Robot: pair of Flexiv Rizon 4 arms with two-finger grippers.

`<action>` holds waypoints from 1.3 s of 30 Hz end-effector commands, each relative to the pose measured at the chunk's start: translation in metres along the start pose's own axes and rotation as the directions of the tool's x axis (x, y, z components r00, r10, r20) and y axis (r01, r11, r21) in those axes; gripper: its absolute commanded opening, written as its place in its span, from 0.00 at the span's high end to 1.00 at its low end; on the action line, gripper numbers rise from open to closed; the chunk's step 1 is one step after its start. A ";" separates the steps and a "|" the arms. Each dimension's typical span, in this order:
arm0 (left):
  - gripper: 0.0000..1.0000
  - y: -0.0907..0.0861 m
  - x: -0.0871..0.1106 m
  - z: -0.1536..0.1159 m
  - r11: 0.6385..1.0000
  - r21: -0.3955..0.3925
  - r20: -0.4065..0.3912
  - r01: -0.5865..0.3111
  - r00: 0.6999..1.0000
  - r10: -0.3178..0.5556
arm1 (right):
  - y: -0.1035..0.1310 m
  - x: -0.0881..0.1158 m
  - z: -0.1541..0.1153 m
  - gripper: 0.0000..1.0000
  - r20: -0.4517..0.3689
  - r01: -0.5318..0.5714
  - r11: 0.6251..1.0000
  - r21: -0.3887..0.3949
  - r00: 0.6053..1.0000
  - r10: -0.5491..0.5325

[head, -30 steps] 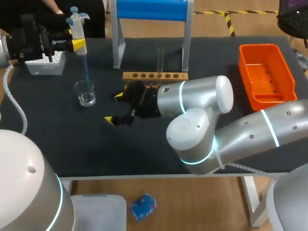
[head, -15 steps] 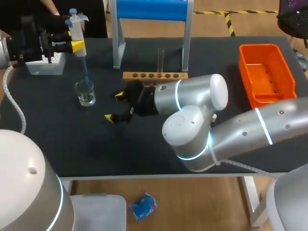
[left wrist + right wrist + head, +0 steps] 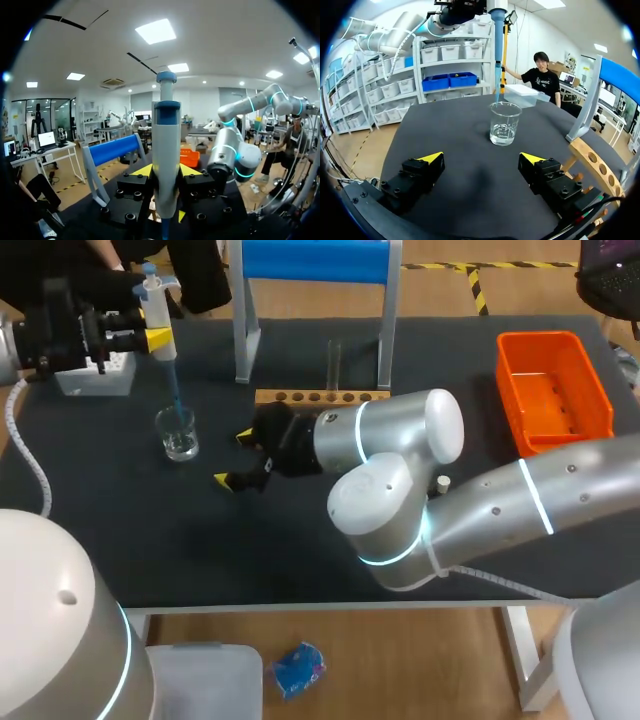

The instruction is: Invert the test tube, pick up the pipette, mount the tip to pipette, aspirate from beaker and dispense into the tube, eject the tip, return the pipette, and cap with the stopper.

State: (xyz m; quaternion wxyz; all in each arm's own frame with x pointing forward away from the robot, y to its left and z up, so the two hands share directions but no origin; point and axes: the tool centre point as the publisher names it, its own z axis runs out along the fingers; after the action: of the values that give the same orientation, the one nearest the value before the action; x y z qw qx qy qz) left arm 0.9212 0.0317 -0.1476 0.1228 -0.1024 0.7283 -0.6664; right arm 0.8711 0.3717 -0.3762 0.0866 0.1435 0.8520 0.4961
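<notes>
Pipette (image 3: pixel 166 150) (clamped, seemingly) between left jaws.

Head camera high behind, looking down; right wrist low, close, shares beaker (image 3: pixel 504 123); left wrist faces outward

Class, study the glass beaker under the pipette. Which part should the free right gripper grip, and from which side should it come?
Grip the beaker by its straight round wall, about mid-height, one finger on each side. Come in level from the side where the open right gripper faces it. From above looks blocked: the pipette holds its blue tip over the mouth.
</notes>
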 end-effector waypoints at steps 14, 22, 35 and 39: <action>1.00 0.017 -0.020 -0.002 0.999 -0.021 0.009 -0.041 0.999 0.042 | 0.002 0.003 0.005 0.00 0.010 -0.001 1.000 0.010 1.000 0.001; 1.00 0.029 -0.027 -0.001 0.999 -0.021 0.009 -0.041 0.999 0.042 | 0.002 0.003 0.005 0.00 0.010 -0.001 1.000 0.010 1.000 0.001; 1.00 0.047 -0.032 0.000 1.000 -0.022 0.036 -0.017 0.999 0.017 | 0.002 0.003 0.005 0.00 0.010 -0.001 1.000 0.010 1.000 0.001; 1.00 0.048 -0.032 0.000 0.999 -0.029 0.040 -0.013 0.999 0.014 | 0.002 0.003 0.005 0.00 0.010 -0.001 1.000 0.010 1.000 0.001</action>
State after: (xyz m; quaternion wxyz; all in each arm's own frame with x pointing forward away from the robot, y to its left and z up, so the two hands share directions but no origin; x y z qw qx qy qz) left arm 0.9521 0.0475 -0.1942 0.1385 -0.1121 0.7361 -0.6530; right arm 0.8701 0.3769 -0.3769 0.0897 0.1462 0.8530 0.4929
